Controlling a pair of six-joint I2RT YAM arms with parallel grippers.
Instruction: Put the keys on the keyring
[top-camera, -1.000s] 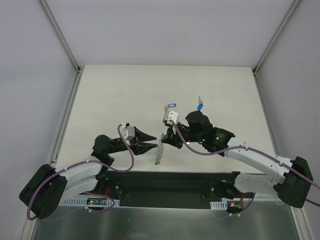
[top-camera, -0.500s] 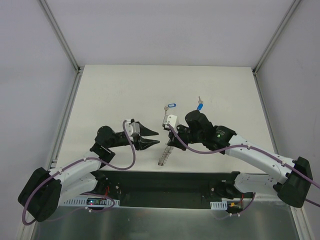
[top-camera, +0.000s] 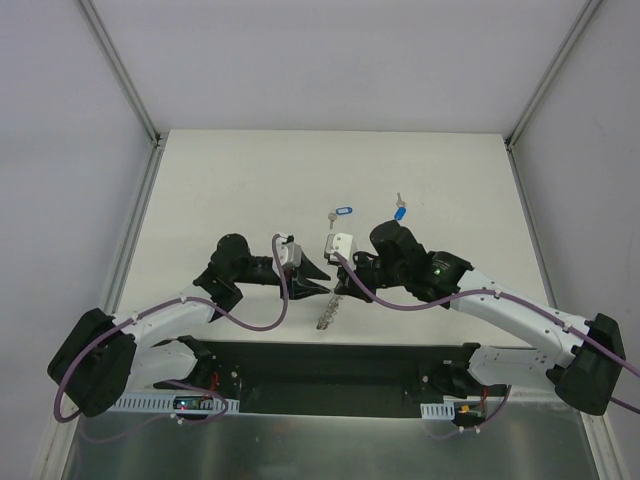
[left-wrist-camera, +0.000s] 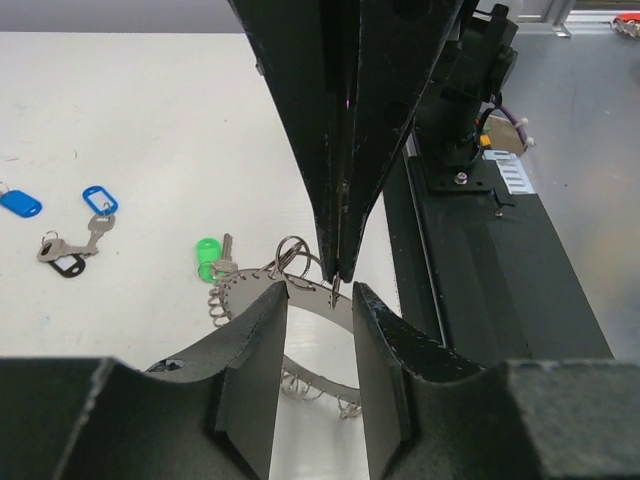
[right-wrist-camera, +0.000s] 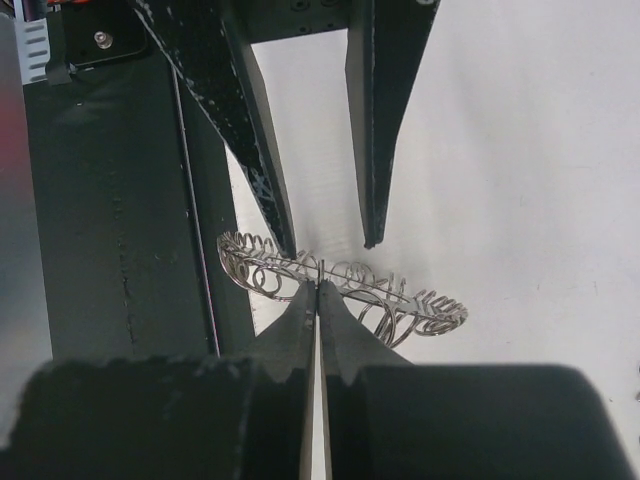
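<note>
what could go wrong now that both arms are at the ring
1. The right jaws are shut on only the thin rim of the keyring, which is held on edge. It may swivel or slip out if nudged.
2. The left jaws stand open astride the same stretch of rim, their tips very near the right jaws. Closing there could bump the right jaws or knock the keyring loose.

No writing, label, brand, number or sign can be read in any of the three views. The small silver metal keys (left-wrist-camera: 226, 250) carry a green oval plastic tag (left-wrist-camera: 207, 258) and blue oval plastic tags (left-wrist-camera: 20, 203), all too small to tell whether anything is printed on them.
</note>
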